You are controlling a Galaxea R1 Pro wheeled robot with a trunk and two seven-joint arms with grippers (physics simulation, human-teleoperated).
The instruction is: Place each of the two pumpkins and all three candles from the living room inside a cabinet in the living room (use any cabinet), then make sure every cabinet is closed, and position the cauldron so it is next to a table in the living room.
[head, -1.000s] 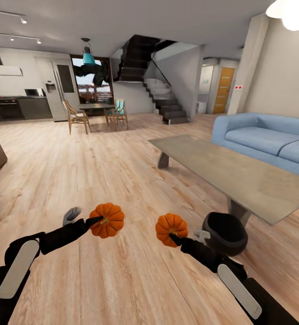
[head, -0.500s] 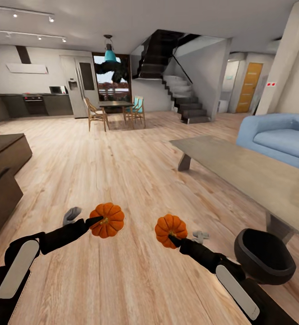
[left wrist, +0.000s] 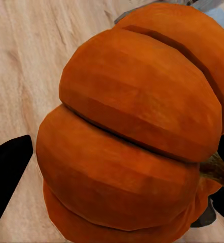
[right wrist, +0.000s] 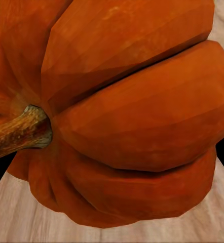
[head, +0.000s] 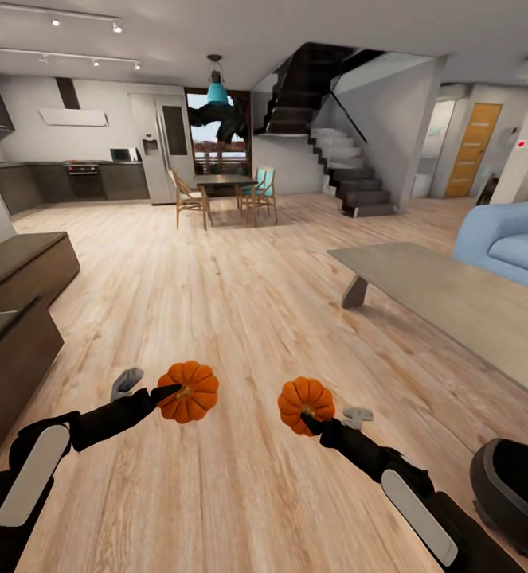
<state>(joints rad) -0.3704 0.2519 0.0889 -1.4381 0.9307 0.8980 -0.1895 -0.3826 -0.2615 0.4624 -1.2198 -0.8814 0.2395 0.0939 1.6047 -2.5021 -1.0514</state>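
View swung left: cabinet [head: 13,310] entering, cauldron [head: 512,493] near edge.

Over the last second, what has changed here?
The view swung left: the table and cauldron slid right, and the cabinet came in at left. Nothing was grasped or released; the left gripper and right gripper still hold their pumpkins.

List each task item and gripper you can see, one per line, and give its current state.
left gripper: shut on left pumpkin, held above floor
right gripper: shut on right pumpkin, held above floor
cauldron: on floor, beside table
cabinet: top drawer looks open
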